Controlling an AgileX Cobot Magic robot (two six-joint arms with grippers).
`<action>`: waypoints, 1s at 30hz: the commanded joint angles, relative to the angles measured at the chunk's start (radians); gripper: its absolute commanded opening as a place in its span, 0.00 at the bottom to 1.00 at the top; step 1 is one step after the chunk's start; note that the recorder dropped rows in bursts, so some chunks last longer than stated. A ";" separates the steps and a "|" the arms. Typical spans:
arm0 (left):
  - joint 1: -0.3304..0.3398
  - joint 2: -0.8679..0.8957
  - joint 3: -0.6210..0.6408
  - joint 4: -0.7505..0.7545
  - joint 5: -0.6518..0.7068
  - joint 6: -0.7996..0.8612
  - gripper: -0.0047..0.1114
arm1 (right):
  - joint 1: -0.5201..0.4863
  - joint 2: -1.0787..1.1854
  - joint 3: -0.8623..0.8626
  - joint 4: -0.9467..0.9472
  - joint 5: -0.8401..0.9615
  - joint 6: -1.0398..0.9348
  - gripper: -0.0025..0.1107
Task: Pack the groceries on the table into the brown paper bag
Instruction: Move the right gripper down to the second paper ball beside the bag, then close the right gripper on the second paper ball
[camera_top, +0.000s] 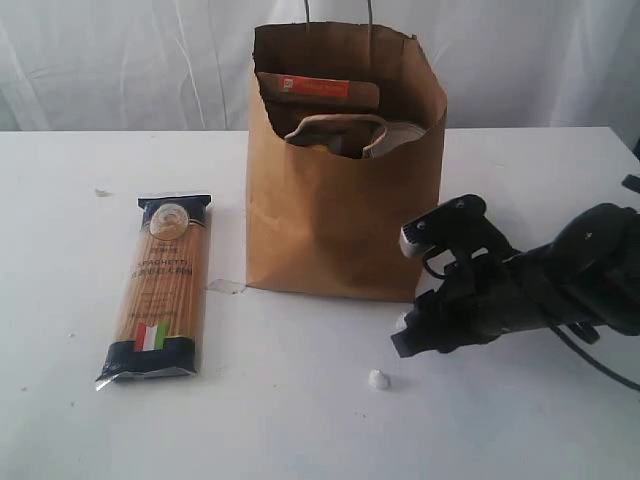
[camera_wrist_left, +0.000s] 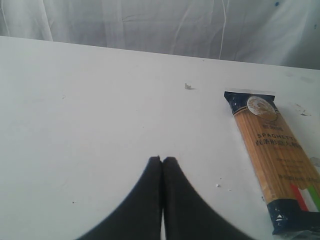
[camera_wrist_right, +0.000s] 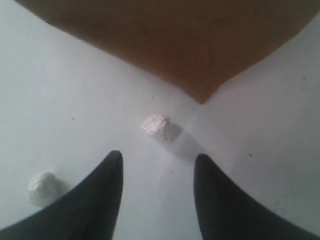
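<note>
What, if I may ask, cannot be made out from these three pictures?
- Exterior view: the wall of the brown paper bag hides whatever lies under the brown pouch.
- Exterior view: the left end effector is outside the frame.
- Left wrist view: the picture's edge cuts off a corner of the spaghetti packet.
- Right wrist view: the bag is blurred, its top cropped.

The right arm (camera_top: 560, 270) is bulky and black, with a thin black cable (camera_top: 600, 365). The right gripper (camera_wrist_right: 158, 155) has dark, tapered fingers (camera_wrist_right: 100, 200).
</note>
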 joint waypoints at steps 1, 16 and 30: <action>0.002 -0.005 0.004 0.003 0.004 0.000 0.04 | 0.004 0.039 -0.032 0.023 -0.003 -0.011 0.40; 0.002 -0.005 0.004 0.003 0.004 0.000 0.04 | 0.004 0.140 -0.114 0.030 -0.014 -0.011 0.40; 0.002 -0.005 0.004 0.003 0.004 0.000 0.04 | 0.004 0.202 -0.116 0.030 -0.047 -0.011 0.40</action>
